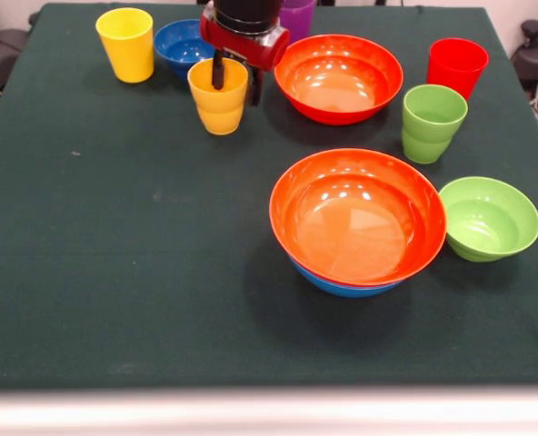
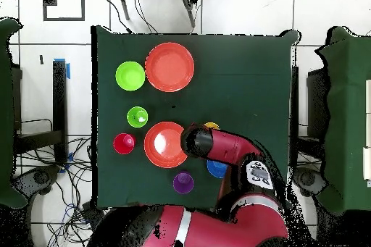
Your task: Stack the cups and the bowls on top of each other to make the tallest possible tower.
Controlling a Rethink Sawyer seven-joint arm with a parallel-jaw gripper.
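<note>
Desk [image 1: 114, 272]: a dark green cloth covered it, and every cup and bowl sat on it.
Pincer [image 1: 234, 80]: it hung from the red and black arm [image 2: 224, 146] at the far side, straddling the rim of the yellow-orange cup [image 1: 219, 107]. One dark finger [image 1: 218, 71] reached down inside the cup and the other sat outside its wall. The fingers stood wide apart around that wall; they were not gripping it.
Yellow cup [image 1: 126, 44]: upright at the far corner, just beside the small dark blue bowl [image 1: 180, 45].
Purple cup [image 1: 298, 16]: behind the pincer, mostly hidden in the front view.
Far orange-red bowl [image 1: 339, 78]: alone and upright, next to the red cup [image 1: 456, 64].
Lime green cup [image 1: 430, 123]: stepped waist, standing near the red cup.
Stack: the near orange-red bowl [image 1: 357, 216] was nested in the large light blue bowl [image 1: 342, 284], of which only a lower edge showed.
Small lime green bowl [image 1: 488, 218]: just beside that stack.
</note>
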